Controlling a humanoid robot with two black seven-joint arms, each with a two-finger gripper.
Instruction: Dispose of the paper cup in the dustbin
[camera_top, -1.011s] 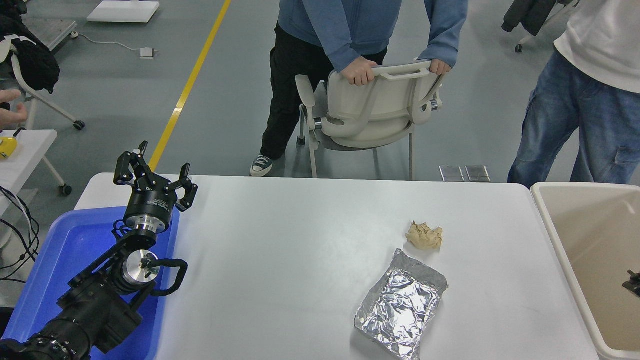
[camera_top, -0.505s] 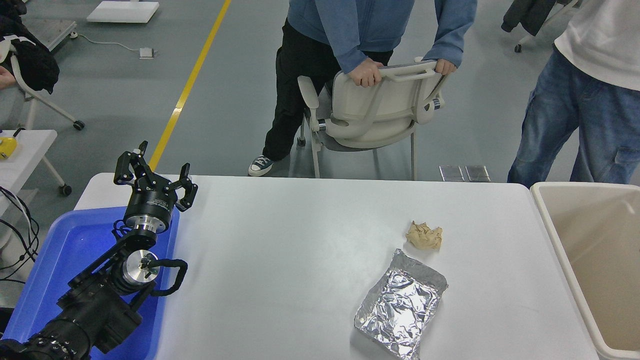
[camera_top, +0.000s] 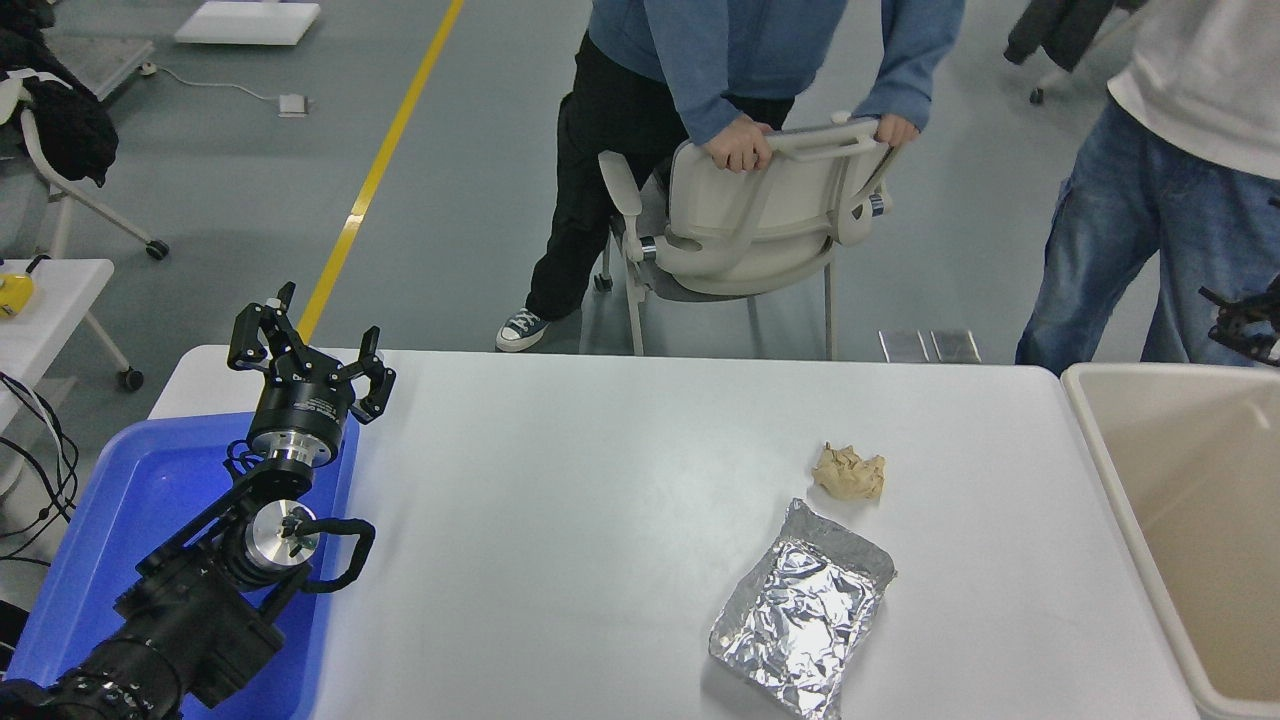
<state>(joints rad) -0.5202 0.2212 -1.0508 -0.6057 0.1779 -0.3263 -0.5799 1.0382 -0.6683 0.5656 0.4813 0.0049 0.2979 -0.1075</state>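
The paper cup is not in view anywhere on the table or in the visible part of the bin. The beige dustbin (camera_top: 1100, 470) stands at the table's right end, and the part of its inside that shows holds nothing. Only a small black part of my right gripper (camera_top: 1243, 320) shows at the right edge, above the bin's far rim. My left gripper (camera_top: 312, 345) is parked at the lower left over the blue tray, open and empty.
A crumpled tan paper ball (camera_top: 850, 472) and a crinkled foil bag (camera_top: 800, 610) lie right of the table's middle. A blue tray (camera_top: 150, 500) sits at the left. A person holds a chair (camera_top: 760, 210) at the far side; another person (camera_top: 1150, 200) stands near the bin.
My right gripper was low inside the bin a second ago, left the view, and now shows higher up at the right edge. The person shifted the chair slightly right.
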